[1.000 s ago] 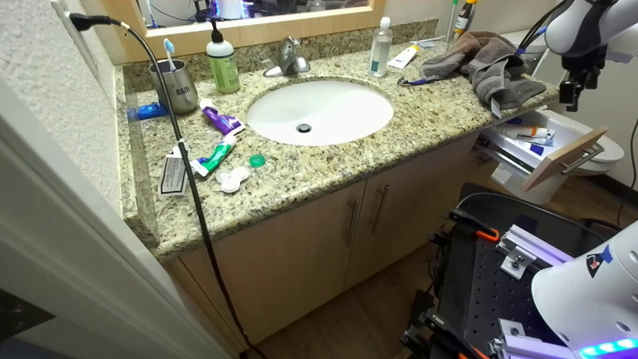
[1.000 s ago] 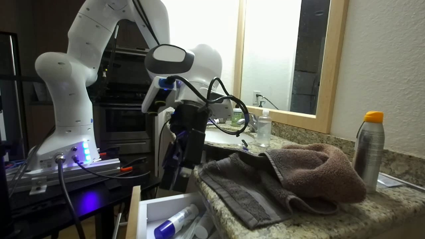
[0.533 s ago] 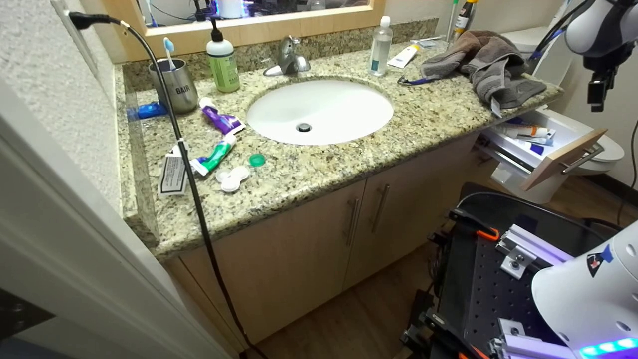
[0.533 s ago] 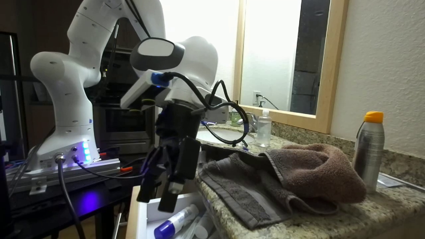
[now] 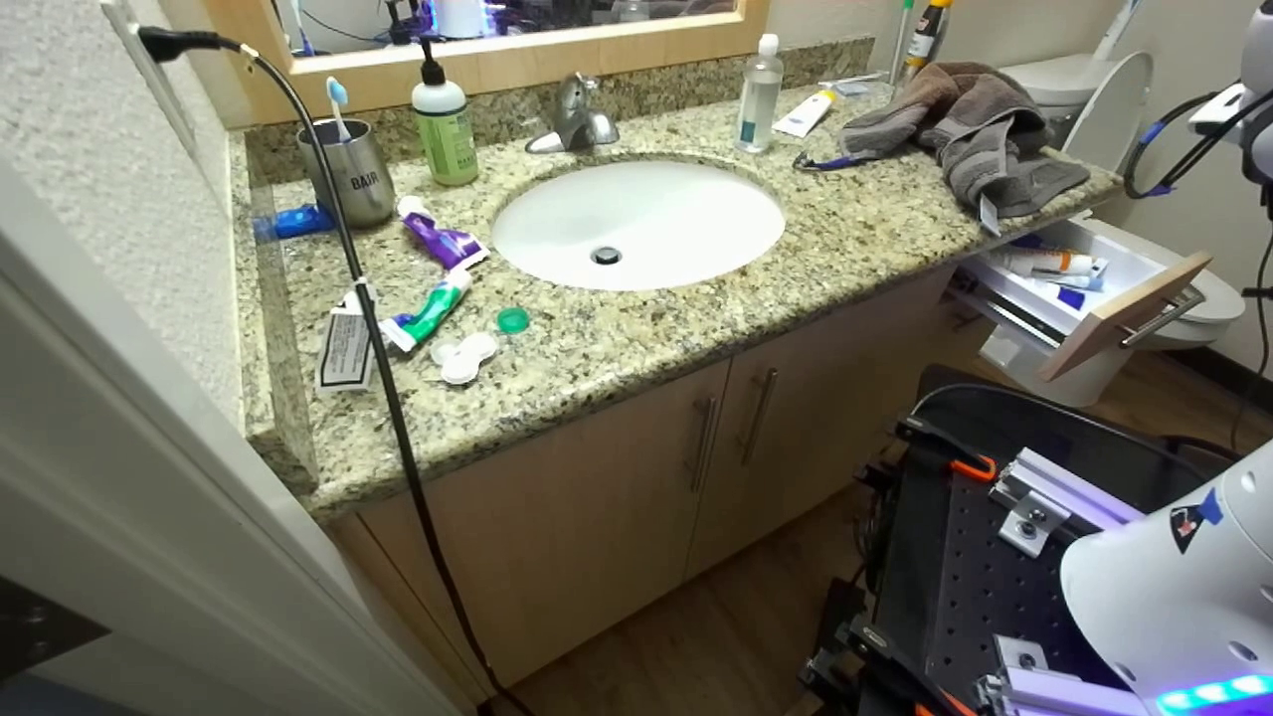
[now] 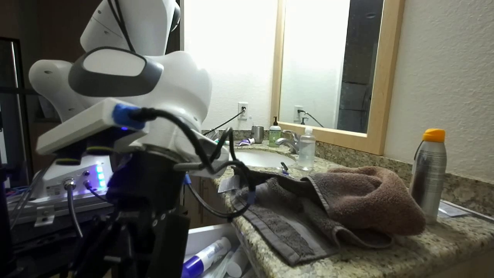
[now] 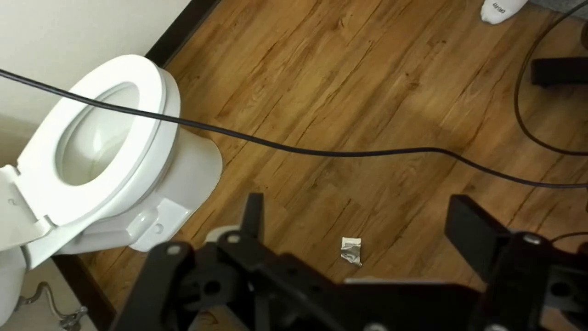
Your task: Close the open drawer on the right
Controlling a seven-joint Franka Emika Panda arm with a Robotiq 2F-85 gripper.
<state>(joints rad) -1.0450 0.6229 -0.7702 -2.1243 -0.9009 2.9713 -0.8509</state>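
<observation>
In an exterior view, the white, box-shaped drawer (image 5: 1121, 311), faced with wood, is seen jutting open from beneath the speckled counter (image 5: 617, 338). Above the wood-grained floor (image 7: 367, 96), the gripper (image 7: 355, 207) is held with blocky black fingers (image 7: 475, 234) spread wide.

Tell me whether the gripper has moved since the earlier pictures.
Yes. In an exterior view, the gripper has shifted left and down in the picture, away from the countertop.
</observation>
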